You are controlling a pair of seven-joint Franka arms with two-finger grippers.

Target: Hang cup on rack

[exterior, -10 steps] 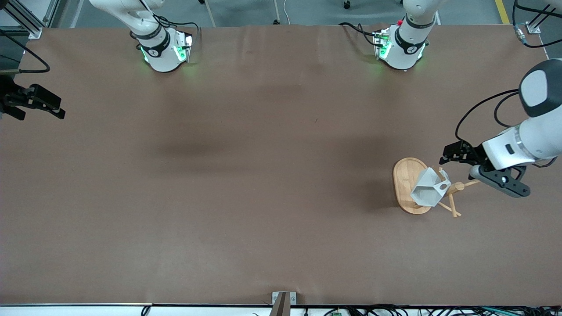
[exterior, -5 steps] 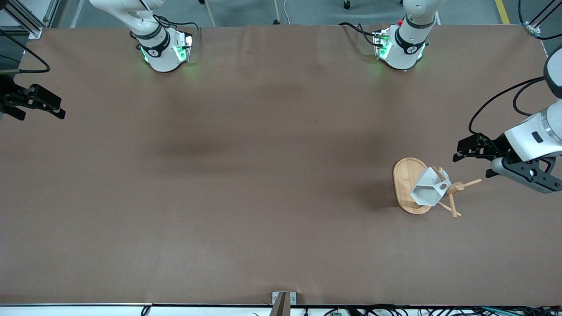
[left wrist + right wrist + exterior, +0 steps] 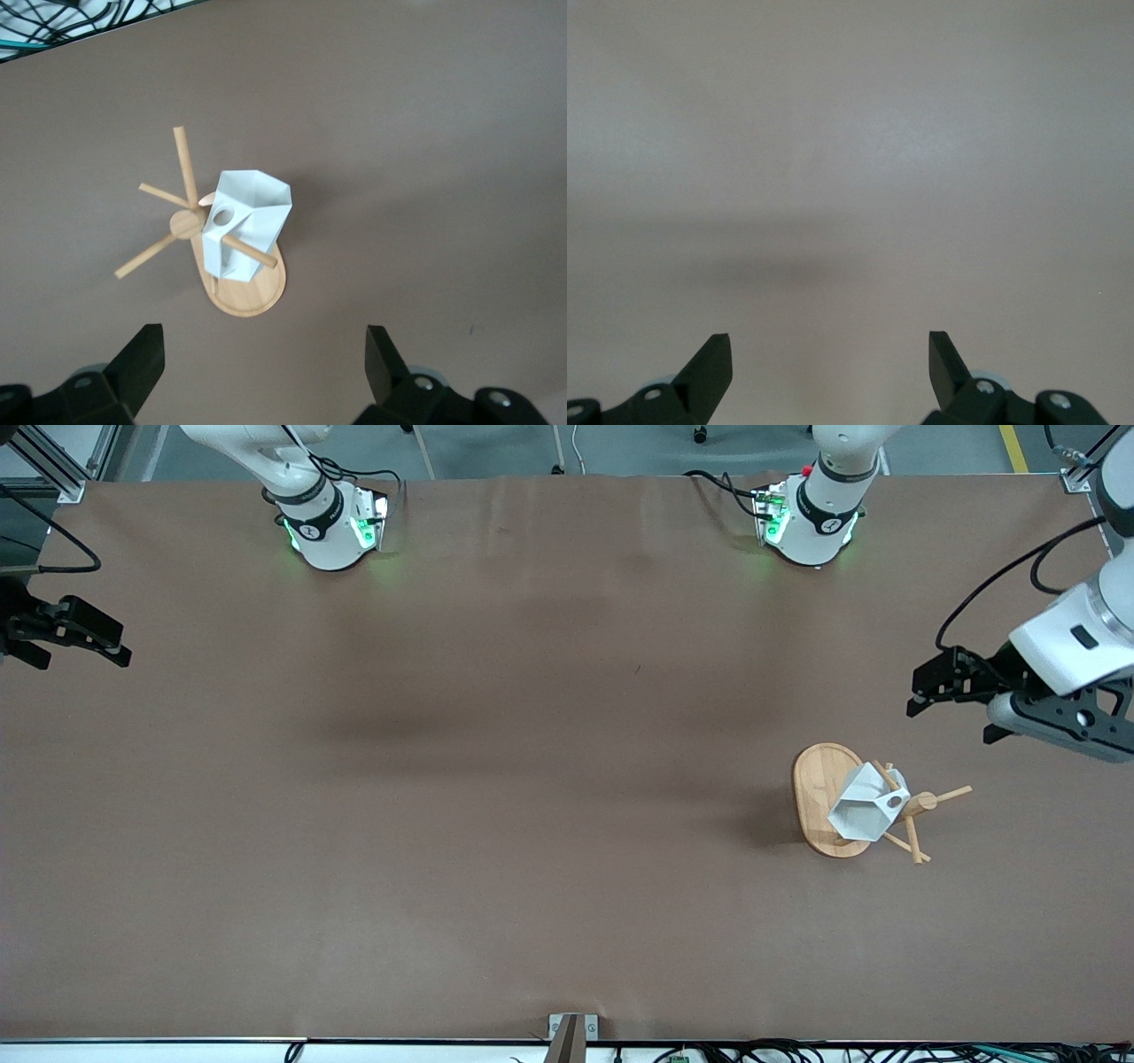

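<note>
The cup [image 3: 866,808] hangs on the rack [image 3: 820,802] by its pierced handle — probably light, rigid, chippable — while left gripper [image 3: 955,707] and waiting right gripper [image 3: 75,640] are spread, empty.

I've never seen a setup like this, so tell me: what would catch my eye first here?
Probably the white cup hanging on a wooden rack toward the left arm's end of the brown table. Next, the left pincer, open and empty, over the table near the rack. The right pincer waits, open, over the table's edge at the right arm's end.
</note>
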